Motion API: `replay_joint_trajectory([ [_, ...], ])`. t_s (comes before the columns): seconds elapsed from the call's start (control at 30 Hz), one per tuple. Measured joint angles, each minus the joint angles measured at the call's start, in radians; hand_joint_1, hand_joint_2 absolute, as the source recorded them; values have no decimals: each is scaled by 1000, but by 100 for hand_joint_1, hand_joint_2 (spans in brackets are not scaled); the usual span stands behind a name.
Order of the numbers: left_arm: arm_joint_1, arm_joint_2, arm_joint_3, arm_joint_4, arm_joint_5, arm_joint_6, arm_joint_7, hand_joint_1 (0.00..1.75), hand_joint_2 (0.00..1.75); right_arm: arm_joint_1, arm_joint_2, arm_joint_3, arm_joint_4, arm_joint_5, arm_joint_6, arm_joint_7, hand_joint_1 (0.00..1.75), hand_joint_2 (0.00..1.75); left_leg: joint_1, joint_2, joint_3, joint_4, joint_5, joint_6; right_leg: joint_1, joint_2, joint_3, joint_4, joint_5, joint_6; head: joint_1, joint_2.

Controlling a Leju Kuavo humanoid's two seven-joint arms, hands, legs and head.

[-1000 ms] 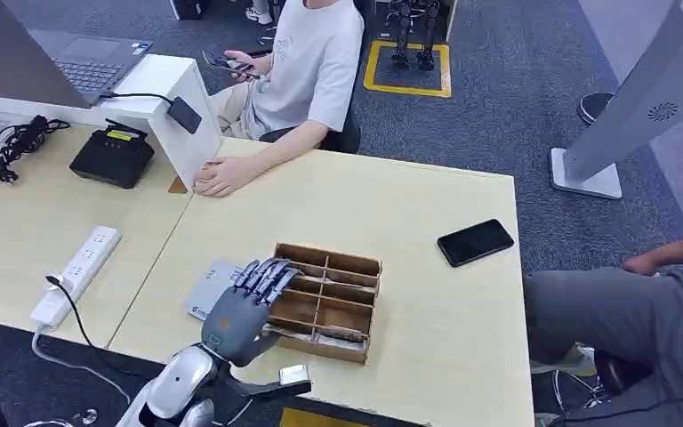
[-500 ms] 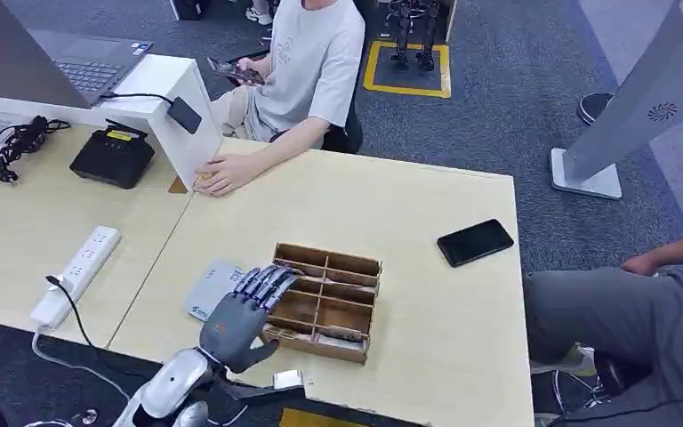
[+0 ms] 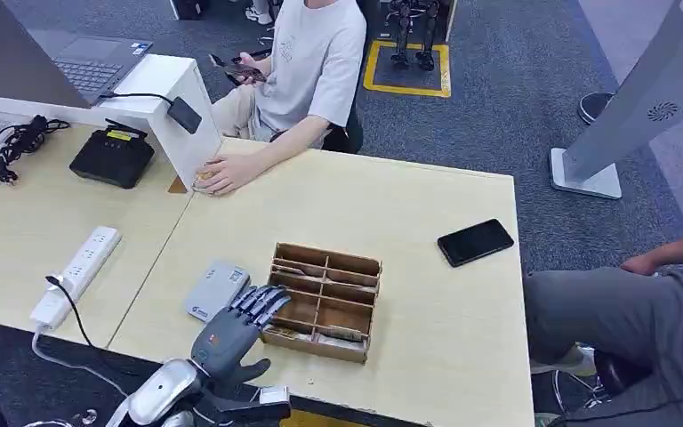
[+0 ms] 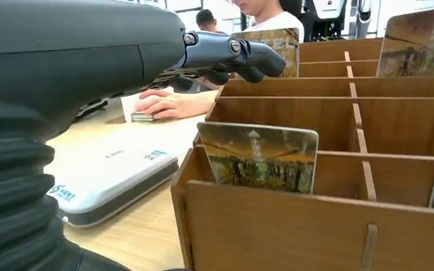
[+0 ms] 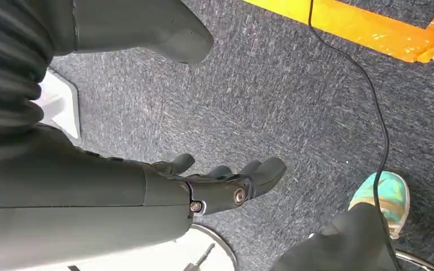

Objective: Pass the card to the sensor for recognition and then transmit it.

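A wooden divided box stands near the table's front edge, with picture cards upright in its compartments. In the left wrist view one card leans in the nearest compartment of the box. The flat grey-white sensor lies just left of the box and appears as the sensor in the left wrist view. My left hand hovers at the box's near-left corner, fingers spread, holding nothing; its fingers reach above the box. My right hand hangs over the carpet, holding nothing.
A black phone lies at the table's right. A seated person rests a hand on the far left corner beside a white stand. A power strip and its cable lie left. Another person's leg is at the right.
My left hand has drawn back toward the table's near edge, leaving the sensor uncovered and its fingers only over the box's near-left corner.
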Motion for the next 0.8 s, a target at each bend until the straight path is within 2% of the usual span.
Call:
replay_joint_trajectory([
  [0.37, 5, 10, -9, 0, -22, 0, 8, 0, 175, 0, 0, 0, 0, 0, 1, 1, 0, 175, 0, 0, 0, 0, 0, 0, 0, 0, 0, 0, 0, 0, 0, 0],
  [0.8, -9, 1, -27, 4, -35, 35, 25, 0, 175, -1, 0, 0, 0, 0, 0, -3, 0, 175, 0, 0, 0, 0, 0, 0, 0, 0, 0, 0, 0, 0, 0, 0],
])
